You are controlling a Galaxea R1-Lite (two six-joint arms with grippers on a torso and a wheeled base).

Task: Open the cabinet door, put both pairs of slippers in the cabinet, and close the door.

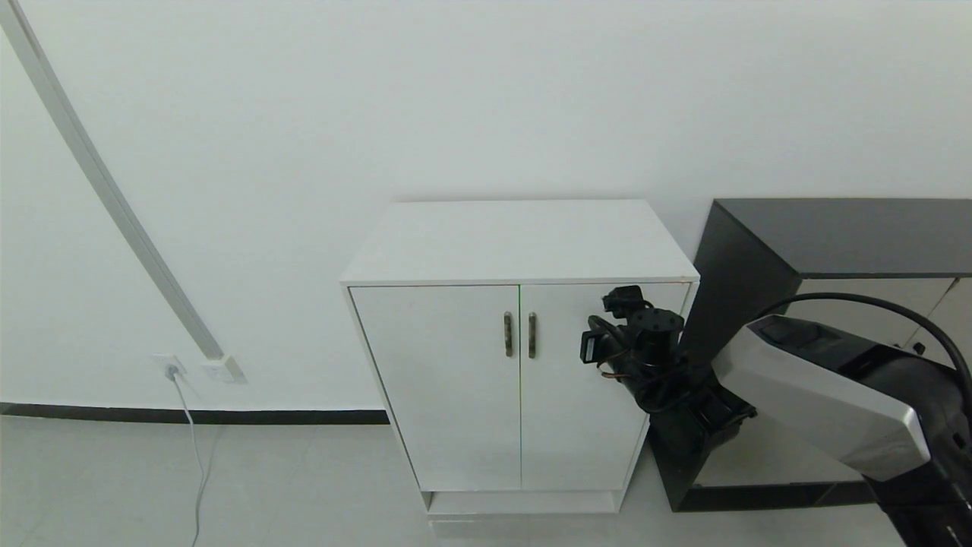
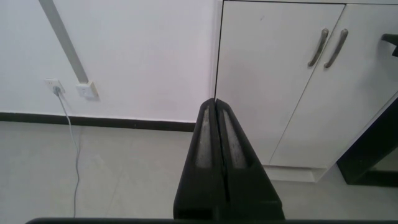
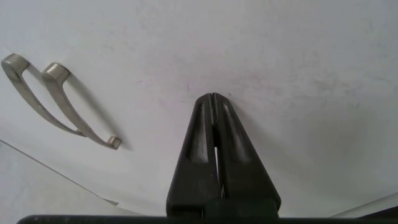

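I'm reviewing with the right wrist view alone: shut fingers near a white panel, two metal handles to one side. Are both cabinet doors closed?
Observer: Yes. In the head view the white two-door cabinet is fully shut, flush at its centre seam.
Operator: Where's the left gripper?
Observer: The left gripper, fingers shut, hangs above the grey floor, apart from the cabinet.
Operator: What's beside the cabinet?
Observer: A black glossy cabinet stands to its right. A white wall socket with a cable is to its left.
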